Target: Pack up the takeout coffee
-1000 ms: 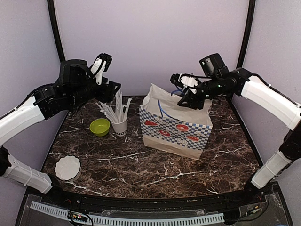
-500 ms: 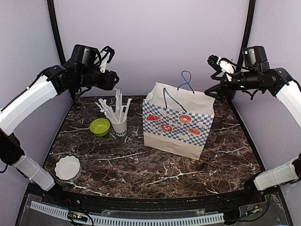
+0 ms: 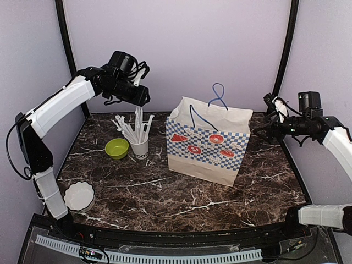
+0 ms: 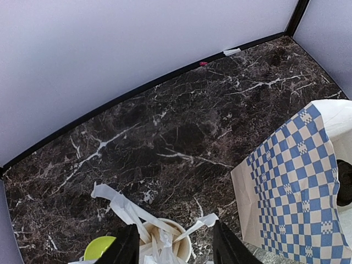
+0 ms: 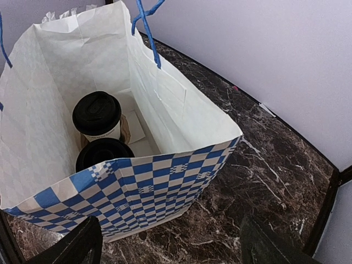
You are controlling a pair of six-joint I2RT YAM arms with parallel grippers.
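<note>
— The right arm has pulled away from the paper bag (image 3: pixel 209 146) since a second ago, hasn't it?

— Yes. One second back the right end effector (image 5: pixel 169 231) was over the bag's mouth. Now it hangs off to the bag's right, near the back right corner of the table (image 3: pixel 181 192). The left arm has swung inward, so the left end effector (image 4: pixel 175 226) hangs above the straw cup (image 3: pixel 139 147).

— How do the jaws stand?

— On the right they are spread wide with nothing between them. On the left they are partway apart and also hold nothing.

— And the coffee?

— It is inside the bag. The right wrist view looks down into it. The first lidded cup (image 5: pixel 97 113) stands upright on the bag's floor. The second lidded cup (image 5: pixel 104 154) is close beside it, nearer the checkered wall. Both have black lids on.

— And the bag itself?

— It is upright with its mouth open and a blue handle standing up.

— Anything else on the table?

— The straw cup stands left of the bag, with a green bowl (image 3: pixel 116 148) just beside it. A white bowl (image 3: pixel 79 196) sits near the front left corner.
</note>
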